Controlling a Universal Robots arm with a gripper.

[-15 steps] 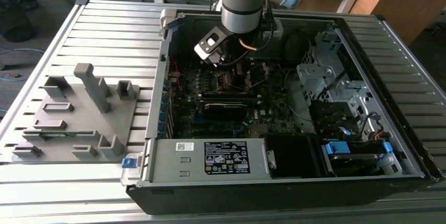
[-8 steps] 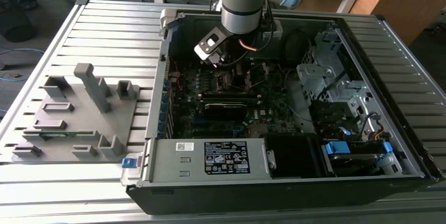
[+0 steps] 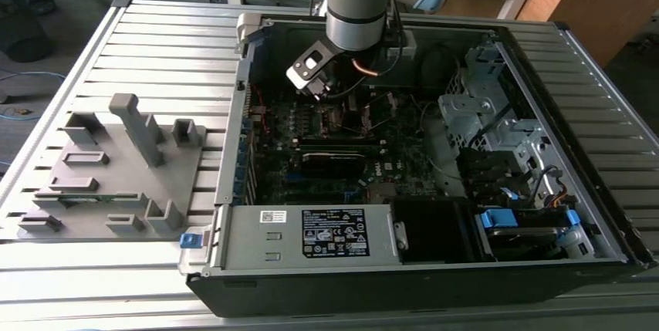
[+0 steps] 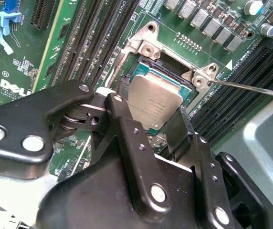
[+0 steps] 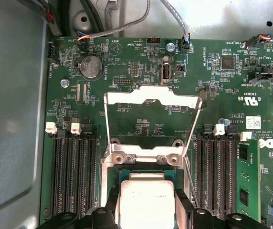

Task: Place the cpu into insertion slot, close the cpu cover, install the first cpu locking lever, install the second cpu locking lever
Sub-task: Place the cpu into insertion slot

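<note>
On step one here: I'm pinching the chip between my fingers, holding it right over the socket, cover flipped open. Seating's needing a square, flat line-up, I reckon.

Gripper: black fingers clamp the chip by two opposite edges.
Chip: silver-grey top showing, tilted over the socket.
Socket: dark centre, silver rim, partly hidden by the chip.
Lever: thin metal rod beside the socket's corner.
</note>
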